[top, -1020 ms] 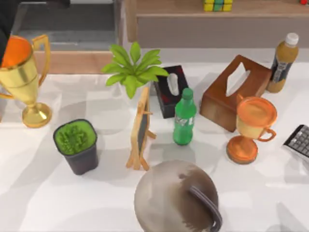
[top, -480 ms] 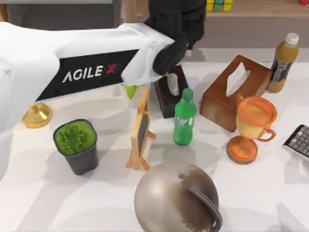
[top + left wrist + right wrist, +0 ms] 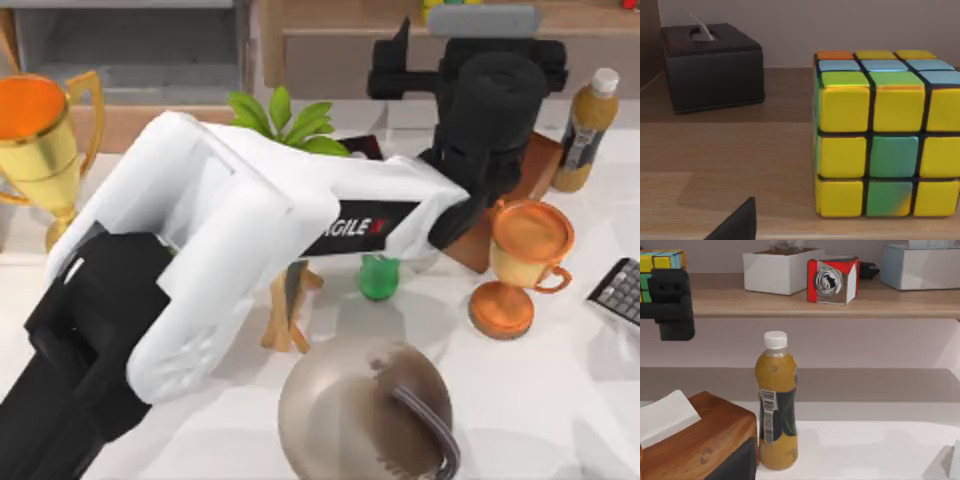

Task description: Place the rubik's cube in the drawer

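Note:
The rubik's cube [image 3: 887, 150], with yellow and green tiles facing me, stands on a wooden shelf [image 3: 730, 160] at the back of the table. A sliver of the cube [image 3: 431, 12] peeks out beside my left gripper [image 3: 478, 22], which hovers right in front of it. That gripper [image 3: 670, 300] is open, one black fingertip [image 3: 737, 224] low beside the cube, nothing held. The drawer [image 3: 130, 45] is open at the back left, grey inside with a wooden front. My right arm is parked off the right side, its dark fingertip [image 3: 735, 462] near a wooden tissue box [image 3: 695, 440].
My left arm [image 3: 250, 230] spans the table's middle, covering much of it. A gold trophy [image 3: 35, 125], leafy plant [image 3: 280, 112], green bottle [image 3: 378, 280], orange cup [image 3: 520, 260], juice bottle [image 3: 588, 120], keyboard [image 3: 620, 290] and round grey pot [image 3: 350, 410] crowd the table.
My left arm has swung in from the left and reached right and back, bringing its gripper up to the shelf in front of the cube. The table's objects have not moved.

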Controlling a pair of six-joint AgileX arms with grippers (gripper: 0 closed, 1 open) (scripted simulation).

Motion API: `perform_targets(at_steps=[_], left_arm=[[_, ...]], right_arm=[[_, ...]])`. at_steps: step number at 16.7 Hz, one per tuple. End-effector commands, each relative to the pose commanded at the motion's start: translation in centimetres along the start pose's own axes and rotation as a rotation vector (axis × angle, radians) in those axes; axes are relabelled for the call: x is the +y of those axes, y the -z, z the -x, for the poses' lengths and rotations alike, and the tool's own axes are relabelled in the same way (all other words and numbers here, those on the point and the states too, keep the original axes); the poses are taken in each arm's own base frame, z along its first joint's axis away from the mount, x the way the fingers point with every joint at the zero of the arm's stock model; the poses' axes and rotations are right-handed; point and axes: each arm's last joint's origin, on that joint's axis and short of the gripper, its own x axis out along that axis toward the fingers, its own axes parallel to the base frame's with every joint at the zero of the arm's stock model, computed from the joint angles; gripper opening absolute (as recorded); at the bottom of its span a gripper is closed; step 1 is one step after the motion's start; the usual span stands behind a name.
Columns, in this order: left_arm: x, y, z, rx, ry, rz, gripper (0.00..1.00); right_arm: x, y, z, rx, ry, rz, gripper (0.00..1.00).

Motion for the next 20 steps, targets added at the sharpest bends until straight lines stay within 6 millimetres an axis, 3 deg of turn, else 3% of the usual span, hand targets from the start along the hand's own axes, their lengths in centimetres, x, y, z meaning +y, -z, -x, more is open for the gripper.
perform_targets(at_steps=[6,9,15,20], left_arm=[[0.1,0.3,-0.2,0.005,-0.006,-0.005,1.00],[-0.3,-0.5,-0.6,0.001,-0.003,-0.002,1.00],[-0.4,-1.8,-3.6,0.000,-0.004,-0.001,1.00],[-0.1,0.1,-6.0,0.001,-0.003,0.000,1.00]], right_arm=[[0.0,0.0,0.0,0.000,0.000,0.000,1.00],[0.0,0.0,0.0,0.000,0.000,0.000,1.00],[0.0,0.0,0.0,0.000,0.000,0.000,1.00],[0.0,0.0,0.0,0.000,0.000,0.000,1.00]])
